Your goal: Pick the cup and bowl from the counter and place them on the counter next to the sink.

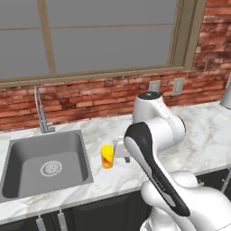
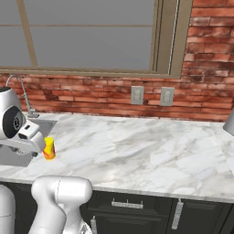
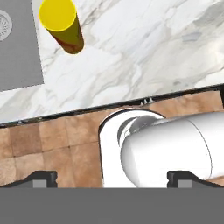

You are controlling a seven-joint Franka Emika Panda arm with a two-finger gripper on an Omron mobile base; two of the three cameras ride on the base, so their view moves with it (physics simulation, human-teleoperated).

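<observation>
The cup (image 1: 107,156) stood upright on the white veined marble surface (image 1: 203,131), just beside the right rim of the steel sink (image 1: 43,164): a small, smooth yellow cylinder with a red mark. The tool (image 3: 112,178) hung released, with nothing between its tips, looking down. In the hand view the cup lay toward the upper left, apart from the tool

No text, label, brand or number can be read anywhere. The small yellow tumbler (image 1: 107,156) bears a red mark on its side, but it forms no legible letter or sign.
</observation>
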